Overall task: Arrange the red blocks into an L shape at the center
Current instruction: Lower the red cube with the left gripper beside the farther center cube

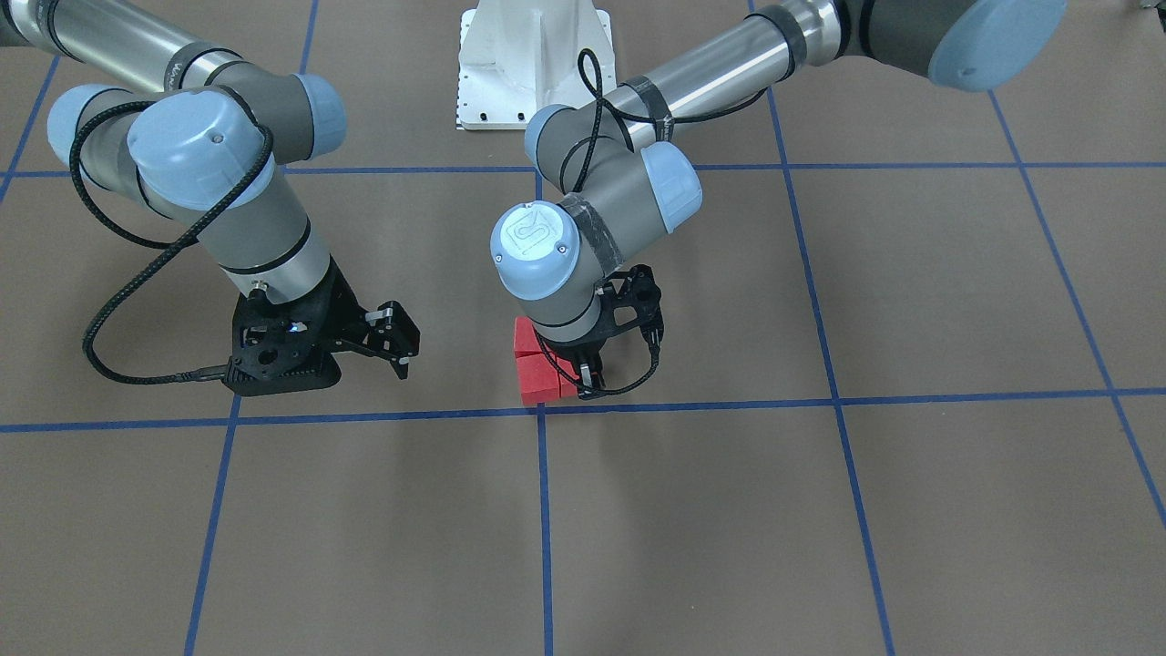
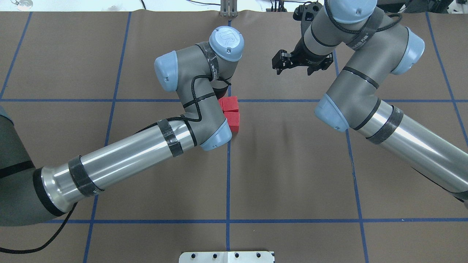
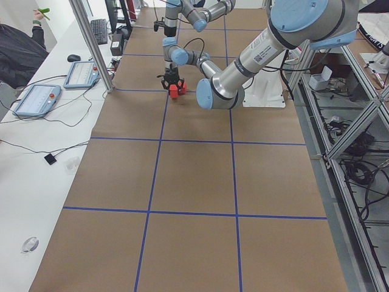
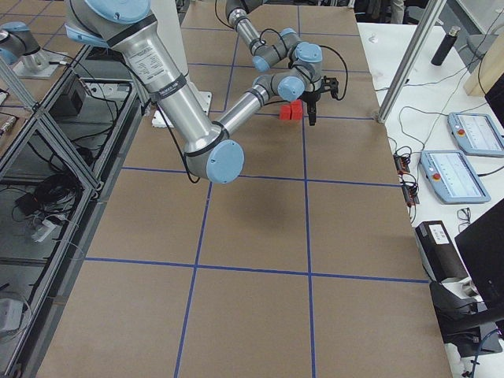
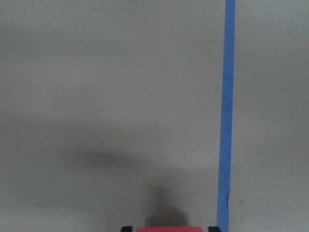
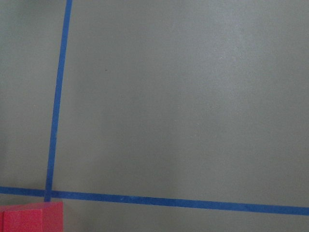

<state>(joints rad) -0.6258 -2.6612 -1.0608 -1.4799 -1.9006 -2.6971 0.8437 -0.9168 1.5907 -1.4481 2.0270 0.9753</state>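
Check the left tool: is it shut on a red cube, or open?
Shut, apparently, on a small matte red cube: in the left wrist view it fills the gap between the left tool's black fingertips.

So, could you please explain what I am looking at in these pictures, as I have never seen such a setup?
These are two robot arms at a brown table marked with blue tape lines. Six cameras look at one moment: one faces the robot, one looks over its shoulders, two stand at the table's ends, one rides on each wrist. Three red blocks sit together beside the center crossing. The fingers of the left gripper stand either side of one block; whether they squeeze it is unclear. The right gripper hovers open and empty.
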